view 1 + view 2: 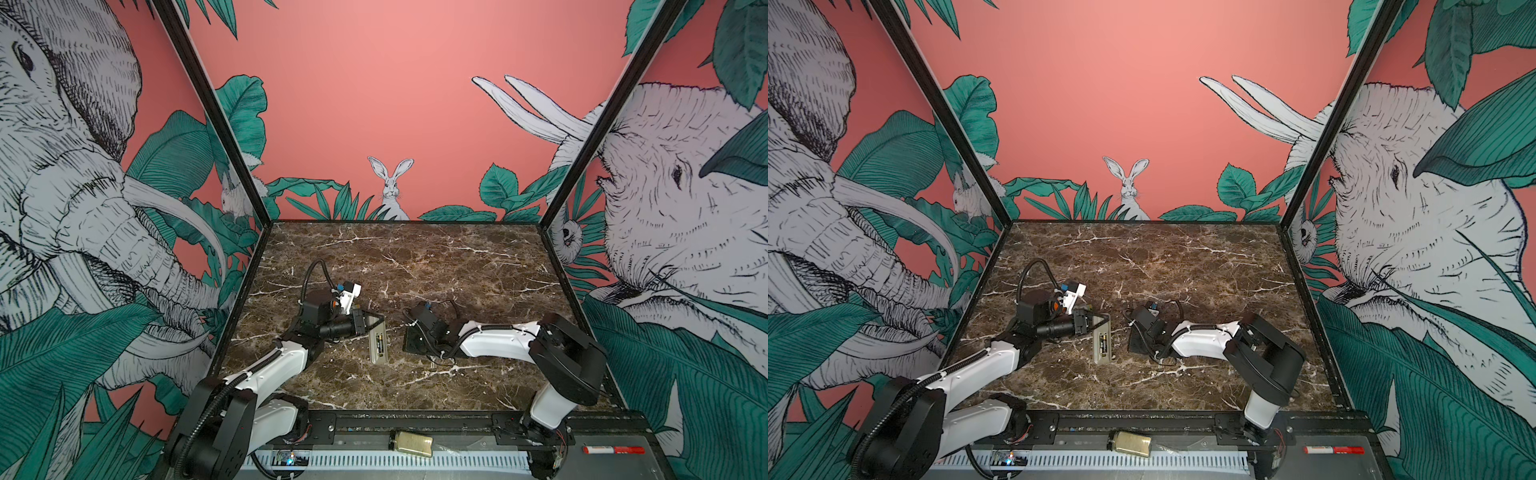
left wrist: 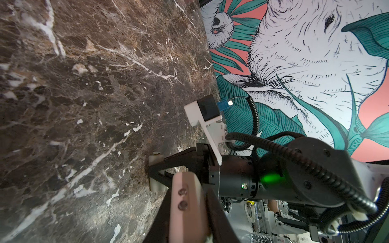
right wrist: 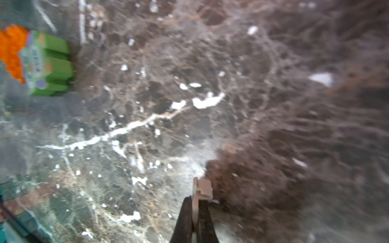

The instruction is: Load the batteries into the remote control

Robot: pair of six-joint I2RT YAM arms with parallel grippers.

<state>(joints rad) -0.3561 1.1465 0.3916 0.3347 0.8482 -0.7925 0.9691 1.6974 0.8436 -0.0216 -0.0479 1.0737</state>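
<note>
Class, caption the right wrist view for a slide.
Right fingers shut on a thin beige piece; marble table and green block beyond.

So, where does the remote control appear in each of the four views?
In a top view: remote control is held in the left claw just left of the table's middle, back up.
In a top view: the same spot.
Left wrist: probably the beige slab gripped by the left claw.
Right wrist: not in it.
Shared landmark: the marble table.
</note>
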